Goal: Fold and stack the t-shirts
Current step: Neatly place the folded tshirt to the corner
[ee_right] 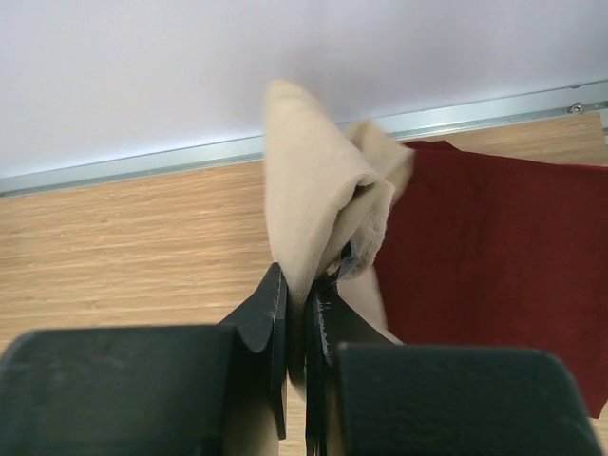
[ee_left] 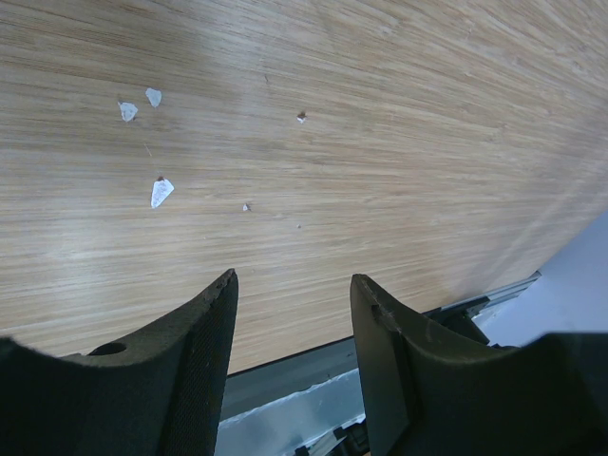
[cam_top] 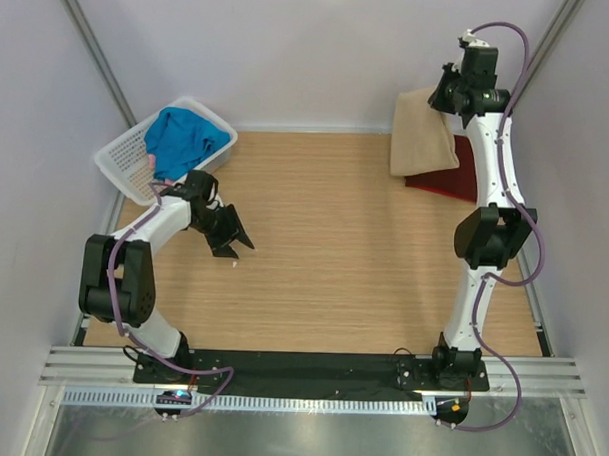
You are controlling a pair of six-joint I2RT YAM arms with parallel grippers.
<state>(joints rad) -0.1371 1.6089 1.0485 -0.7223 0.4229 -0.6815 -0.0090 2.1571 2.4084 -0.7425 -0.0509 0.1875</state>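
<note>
At the table's [cam_top: 334, 249] far left corner the basket [cam_top: 121, 172] holds the blue t-shirt [cam_top: 188, 139]. The left pincer [cam_top: 234, 244] hangs spread and empty nearby. At the far right corner the right pincer [ee_right: 296, 285] pinches a fold of the tan t-shirt [ee_right: 313, 180], which partly overlaps the maroon t-shirt [ee_right: 484, 237] (stacking, probably). Best to lower it square, edges matched, before letting go.

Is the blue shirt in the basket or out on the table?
In: the blue shirt sits crumpled inside the white basket, within its walls.
</note>
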